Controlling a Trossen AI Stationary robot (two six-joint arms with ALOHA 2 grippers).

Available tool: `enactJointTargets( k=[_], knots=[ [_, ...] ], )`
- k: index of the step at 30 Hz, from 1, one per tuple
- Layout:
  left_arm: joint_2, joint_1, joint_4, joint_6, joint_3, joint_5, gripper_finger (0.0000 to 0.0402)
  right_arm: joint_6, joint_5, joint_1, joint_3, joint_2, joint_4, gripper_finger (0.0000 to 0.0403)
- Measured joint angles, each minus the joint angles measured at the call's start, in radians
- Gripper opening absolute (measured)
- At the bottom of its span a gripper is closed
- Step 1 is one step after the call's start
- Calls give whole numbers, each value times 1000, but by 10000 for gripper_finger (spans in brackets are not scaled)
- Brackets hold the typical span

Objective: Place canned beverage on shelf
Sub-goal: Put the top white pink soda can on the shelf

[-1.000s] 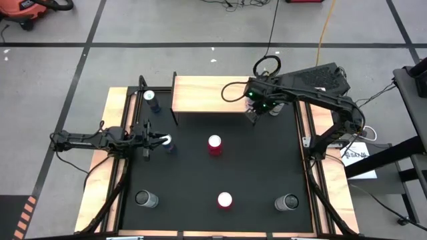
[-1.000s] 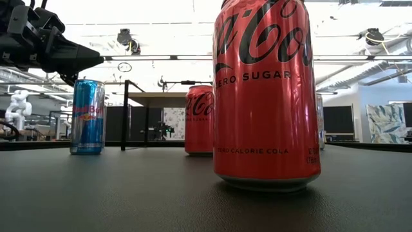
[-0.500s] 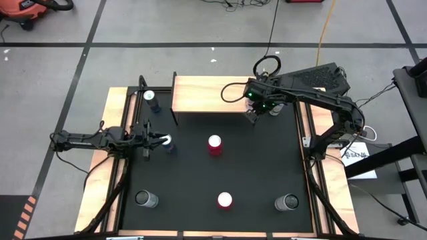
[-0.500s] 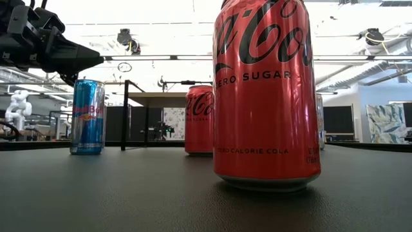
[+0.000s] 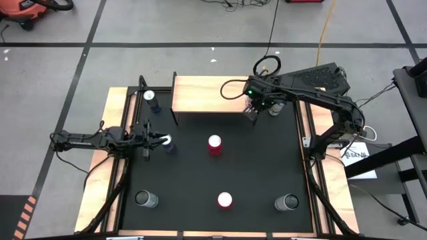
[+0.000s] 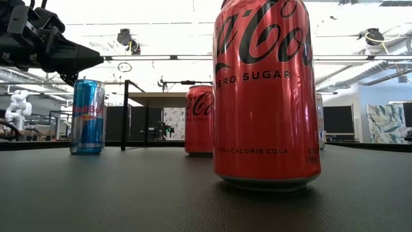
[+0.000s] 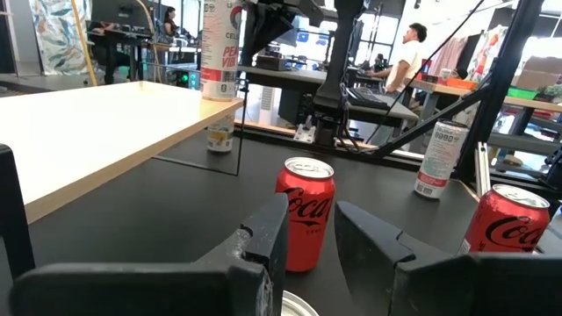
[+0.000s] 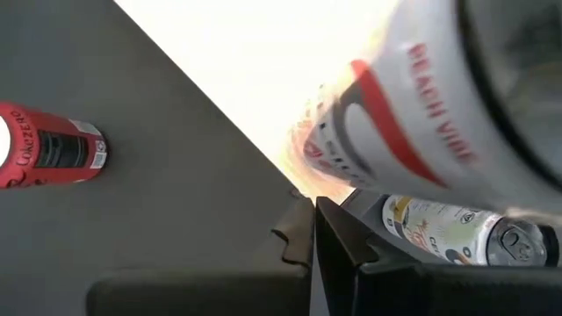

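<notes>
The shelf [image 5: 207, 93] is a light-wood board on thin black legs at the table's far side. A white can [image 7: 219, 48] stands upright on the shelf's right near corner. My right gripper [image 8: 312, 230] is shut and slants down just off that corner, close beside the can [image 8: 404, 114]. At the table's left, my left gripper [image 7: 312, 219] points level, open with nothing between its fingers. It hovers just above the top of a blue can [image 6: 87, 116] that stands on the mat. My right gripper's shut fingers [image 8: 338, 241] hang beside the white can's lower wall [image 8: 351, 149]. I cannot tell whether they touch it. The can stands upright on the shelf board.
Two red cola cans [image 5: 215, 145] [image 5: 224, 200] stand mid-table. Silver cans [image 5: 145, 198] [image 5: 287, 202] stand near the front corners, and a blue can [image 5: 152, 100] stands left of the shelf. Another can [image 7: 219, 136] stands right of the shelf. People are in the room beyond the table.
</notes>
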Motion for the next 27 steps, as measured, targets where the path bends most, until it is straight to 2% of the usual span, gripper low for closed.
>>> enactJointTargets(
  k=[27],
  knots=[
    [0, 0, -1, 2, 0, 0, 100, -93, -4, -66, 0, 25, 69, 0]
  ],
)
